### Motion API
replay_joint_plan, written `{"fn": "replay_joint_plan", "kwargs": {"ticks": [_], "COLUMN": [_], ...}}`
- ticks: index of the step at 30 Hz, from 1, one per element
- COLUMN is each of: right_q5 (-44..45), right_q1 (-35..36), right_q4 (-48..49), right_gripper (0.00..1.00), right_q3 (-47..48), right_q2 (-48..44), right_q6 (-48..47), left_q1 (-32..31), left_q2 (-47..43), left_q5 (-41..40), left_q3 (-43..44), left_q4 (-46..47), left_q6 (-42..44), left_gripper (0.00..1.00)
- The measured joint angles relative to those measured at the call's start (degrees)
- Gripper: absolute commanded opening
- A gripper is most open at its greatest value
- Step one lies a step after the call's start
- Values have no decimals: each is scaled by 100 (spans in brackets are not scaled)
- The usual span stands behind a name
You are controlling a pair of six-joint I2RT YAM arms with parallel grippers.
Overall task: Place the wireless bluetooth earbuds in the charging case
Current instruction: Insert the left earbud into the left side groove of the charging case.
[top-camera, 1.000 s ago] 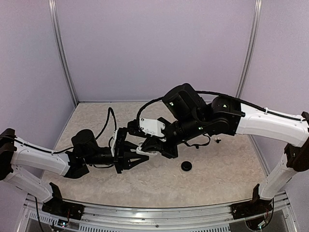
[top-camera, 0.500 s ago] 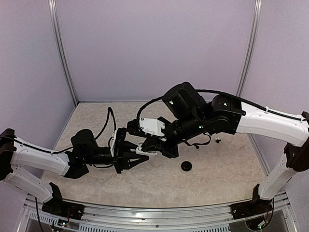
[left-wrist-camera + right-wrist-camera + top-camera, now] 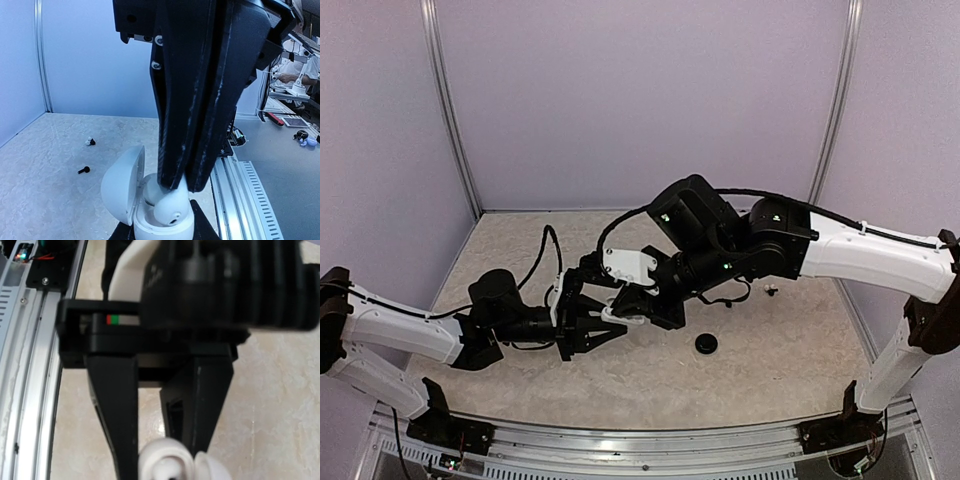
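Observation:
The white charging case (image 3: 150, 227) sits with its lid (image 3: 120, 185) swung open to the left, and my left gripper (image 3: 162, 236) is shut on its body. One white earbud (image 3: 172, 207) is tilted, partly down in the case's socket. My right gripper (image 3: 182, 186) comes down from above, shut on that earbud's stem. In the top view the two grippers meet at the case (image 3: 611, 322) left of the table's middle. In the right wrist view the left gripper's black fingers (image 3: 117, 415) run down to the case (image 3: 165, 462). A second earbud (image 3: 90, 142) lies loose on the table.
A black round disc (image 3: 706, 344) lies on the marbled table right of the grippers, and is hidden in the left wrist view. The loose earbud (image 3: 772, 291) is under the right forearm. A metal rail (image 3: 250, 195) runs along the near edge.
The right arm's wrist has shifted slightly left and lower over the case. The left gripper and the case have barely moved. Both grips are unchanged.

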Motion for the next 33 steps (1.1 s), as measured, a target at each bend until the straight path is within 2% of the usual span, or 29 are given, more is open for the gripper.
{"fn": "replay_joint_plan", "kwargs": {"ticks": [17, 24, 33], "right_q5": [133, 142, 153], "right_q1": [13, 13, 11], "right_q4": [44, 63, 111], "right_gripper": [10, 0, 0], "right_q3": [2, 2, -13], "right_q2": [-7, -26, -337], "right_q6": [48, 59, 81], "left_q1": [-2, -2, -7], "left_q2": [-33, -33, -181], "left_q5": [-66, -76, -4], "left_q3": [-66, -79, -118], "left_q4": [125, 162, 531], "left_q6": [20, 17, 44], "left_gripper": [1, 1, 1]}}
